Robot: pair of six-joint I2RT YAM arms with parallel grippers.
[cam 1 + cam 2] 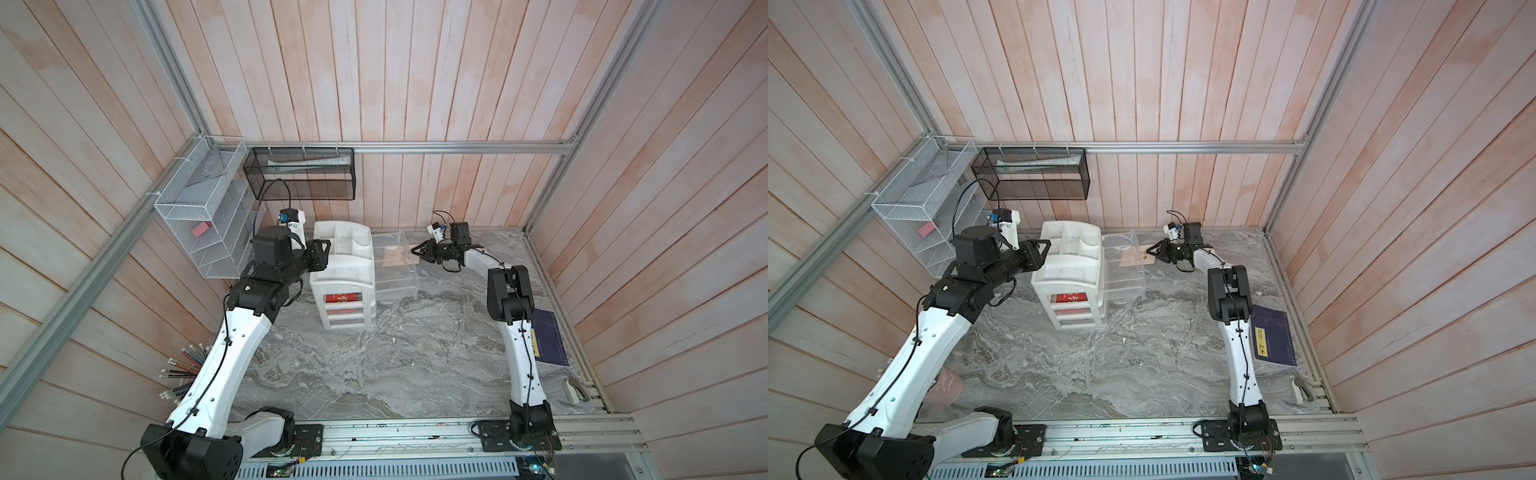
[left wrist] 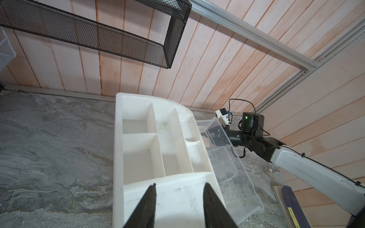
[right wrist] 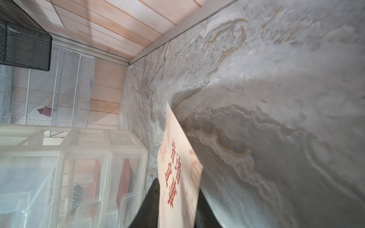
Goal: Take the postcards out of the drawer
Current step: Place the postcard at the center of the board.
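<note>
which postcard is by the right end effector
The beige postcard, between the right end effector's jaws; the two red postcards sit inside the white organizer.

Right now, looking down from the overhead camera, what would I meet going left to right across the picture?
White wire rack → white drawer unit → beige postcard → right gripper → navy booklet.

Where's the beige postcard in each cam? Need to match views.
Top view: beige postcard within the clear drawer's outline, at the right claw.
Top view: postcard, same spot.
Left wrist: cannot make it out.
Right wrist: postcard low centre, between the claw's fingers.
Shared landmark: black mesh basket.
</note>
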